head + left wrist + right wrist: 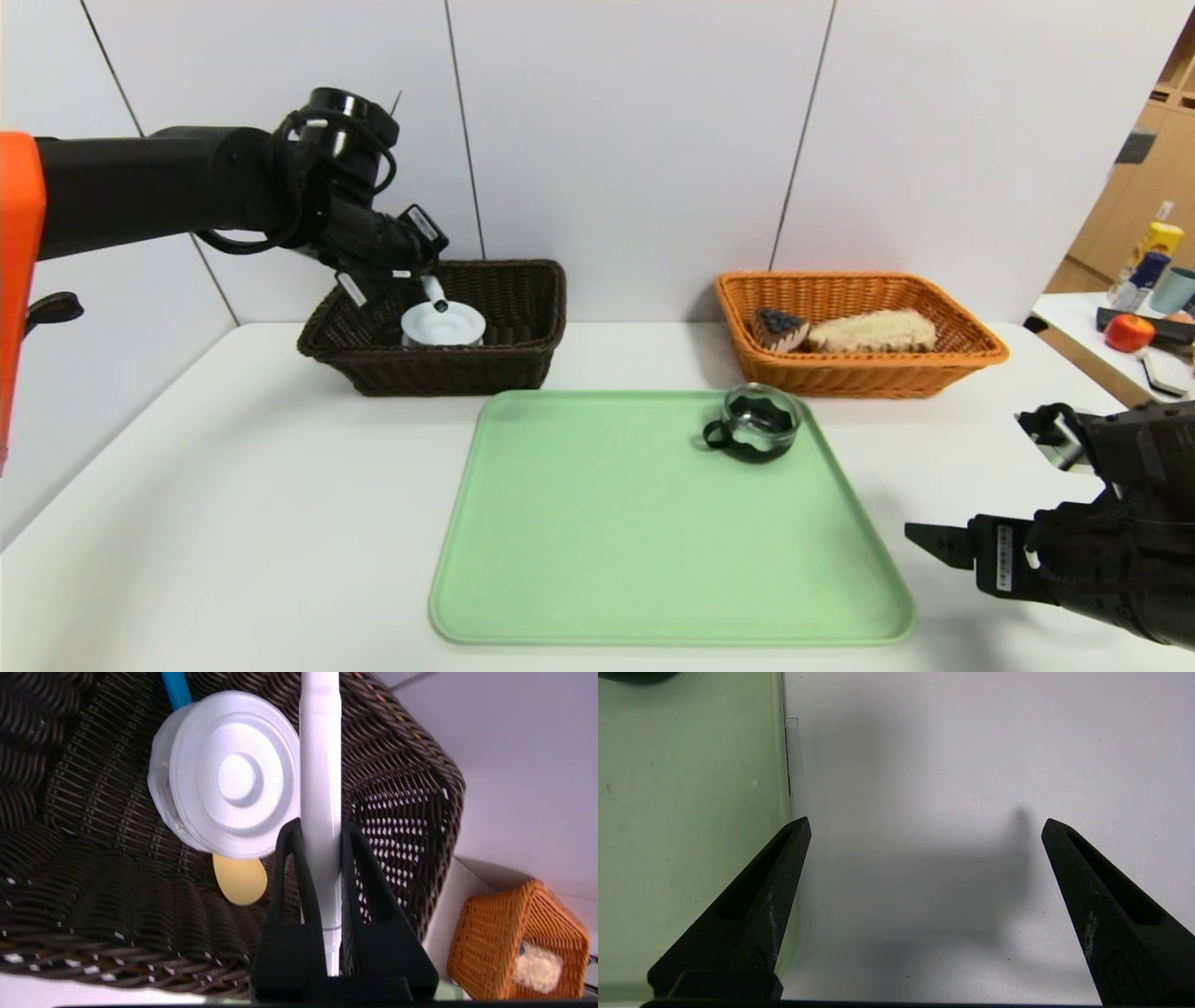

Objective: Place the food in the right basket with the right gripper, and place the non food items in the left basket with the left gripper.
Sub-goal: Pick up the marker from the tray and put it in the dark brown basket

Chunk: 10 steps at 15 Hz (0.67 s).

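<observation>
- Left gripper [431,291] is up over the dark basket [523,369] at the back left of the desk [233,523], fingers [292,877] clenched on a thin white stick-like thing [320,765]. Can't tell what it actually is, maybe a pen or a brush handle.
- Its lower end hangs just above a round white lid [443,324] already sitting in that basket. The wrist view also shows a yellow oval thing [239,879] poking out beside the lid and a blue stick [176,688] at the basket wall, so it's fairly crowded in there.
- Right gripper [924,826] hovers low over bare desk just off the right edge of the green tray [597,560], fingers spread wide, holding nothing. One fingertip sits right over the tray rim.
- Orange basket [971,359] at the back right holds a slice of blueberry cake [780,329] and a pale piece of bread [873,330], touching each other.
- Only thing on the tray is a small glass cup [756,425] with a dark handle, near the far right corner, close to the orange basket's front wall.
- Lots of open tray and desk between the two baskets.
</observation>
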Available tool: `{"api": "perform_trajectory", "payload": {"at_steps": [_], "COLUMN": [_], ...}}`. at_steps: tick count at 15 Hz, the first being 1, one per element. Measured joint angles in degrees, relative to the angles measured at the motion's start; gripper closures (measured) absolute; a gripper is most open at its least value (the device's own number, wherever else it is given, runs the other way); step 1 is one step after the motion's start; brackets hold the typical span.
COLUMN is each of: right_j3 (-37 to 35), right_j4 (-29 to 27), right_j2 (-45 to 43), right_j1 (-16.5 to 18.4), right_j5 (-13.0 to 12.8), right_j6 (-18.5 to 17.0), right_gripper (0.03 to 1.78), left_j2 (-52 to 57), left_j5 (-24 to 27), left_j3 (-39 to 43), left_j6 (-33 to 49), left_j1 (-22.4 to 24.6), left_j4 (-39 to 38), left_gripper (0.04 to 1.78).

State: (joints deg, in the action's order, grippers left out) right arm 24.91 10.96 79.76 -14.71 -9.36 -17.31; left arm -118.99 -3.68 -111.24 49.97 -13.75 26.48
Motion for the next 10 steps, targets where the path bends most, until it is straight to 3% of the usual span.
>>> {"api": "perform_trajectory", "payload": {"at_steps": [6, 10], "right_j3": [0.01, -0.02], "right_j4": [0.00, -0.05], "right_j2": [0.00, 0.04], "right_j1": [-0.02, -0.02], "right_j5": [0.00, 0.09], "right_j6": [-0.07, -0.07], "right_gripper": [0.10, 0.10], "left_j2": [-3.36, -4.16], "left_j5": [-2.40, -2.54], "left_j3": [-0.12, -0.22], "left_j6": [-0.24, -0.35], "left_j1": [0.22, 0.33], "left_j4": [-2.39, -2.41], "left_gripper": [1.66, 1.10]}}
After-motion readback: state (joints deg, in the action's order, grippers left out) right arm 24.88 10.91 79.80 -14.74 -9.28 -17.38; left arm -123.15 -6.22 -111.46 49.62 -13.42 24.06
